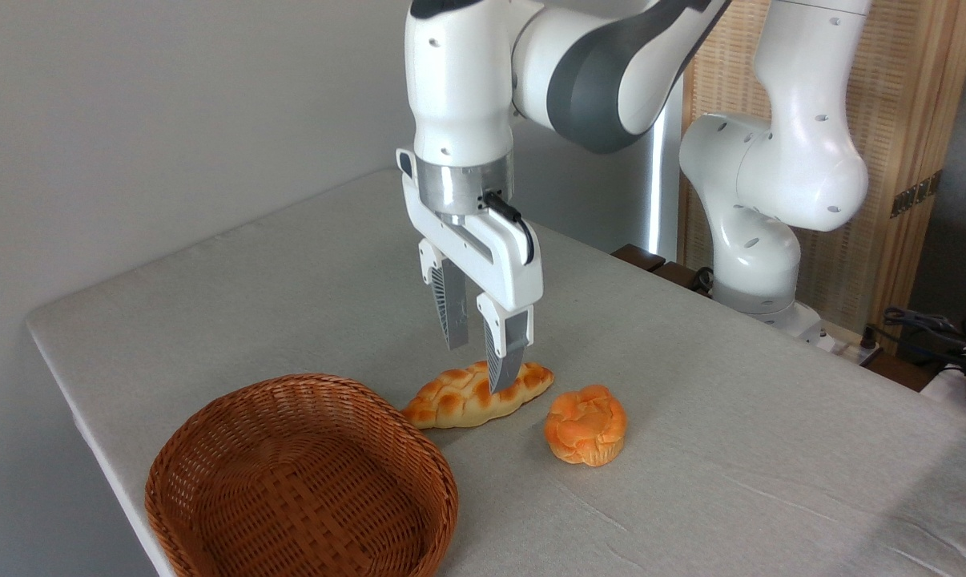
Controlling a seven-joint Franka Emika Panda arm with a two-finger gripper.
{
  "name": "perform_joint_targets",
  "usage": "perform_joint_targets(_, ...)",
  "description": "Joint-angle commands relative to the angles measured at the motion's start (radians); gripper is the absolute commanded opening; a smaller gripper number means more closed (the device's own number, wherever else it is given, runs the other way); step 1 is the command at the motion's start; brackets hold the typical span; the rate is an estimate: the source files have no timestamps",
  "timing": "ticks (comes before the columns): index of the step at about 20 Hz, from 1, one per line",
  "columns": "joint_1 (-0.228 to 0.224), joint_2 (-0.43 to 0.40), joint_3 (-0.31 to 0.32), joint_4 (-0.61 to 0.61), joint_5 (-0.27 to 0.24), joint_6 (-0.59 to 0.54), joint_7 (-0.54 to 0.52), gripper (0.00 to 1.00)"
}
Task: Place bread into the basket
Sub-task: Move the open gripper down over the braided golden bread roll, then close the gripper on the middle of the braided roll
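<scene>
Bread [463, 398] lies flat on the grey cloth-covered table [691, 385], outside the basket [211, 449], just beside its upper right rim, near end close to the rim, can't tell if touching. Loaf is long, braided, golden-brown with pale cream creases between the plaits, glossy top, both ends tapered; runs diagonally from lower left to upper right. Gripper [476, 361] hangs over the loaf's right half, pointing down, fingers apart with a clear gap between them. Front fingertip [502, 370] overlaps the loaf in view, down at the loaf's top, contact unclear; back fingertip [454, 332] sits higher in the picture, behind the loaf. Nothing clamped. Basket is round, shallow, reddish-brown wicker, thick woven rim, nothing inside, at the table's lower left, partly cut off by the bottom edge. Small round orange knotted bun [585, 424] sits right of the loaf, near but apart from it. White arm [467, 96] comes down from the top of the frame, base at the table's far right. Wooden slatted screen [907, 160] behind, cables [931, 324] at the right edge.
</scene>
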Motion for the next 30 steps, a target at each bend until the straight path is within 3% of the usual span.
perform_joint_targets(1, -0.024, -0.01, 0.01, -0.062, -0.014, 0.083, 0.016, 1.0)
perform_joint_targets(12, -0.07, 0.045, 0.008, -0.074, -0.009, 0.1, 0.019, 0.98)
perform_joint_targets(15, -0.072, 0.045, 0.008, -0.079, 0.102, 0.114, 0.022, 0.79)
perform_joint_targets(21, -0.072, 0.046, 0.008, -0.079, 0.113, 0.114, 0.022, 0.2)
perform_joint_targets(30, -0.072, 0.057, 0.008, -0.079, 0.113, 0.102, 0.02, 0.17)
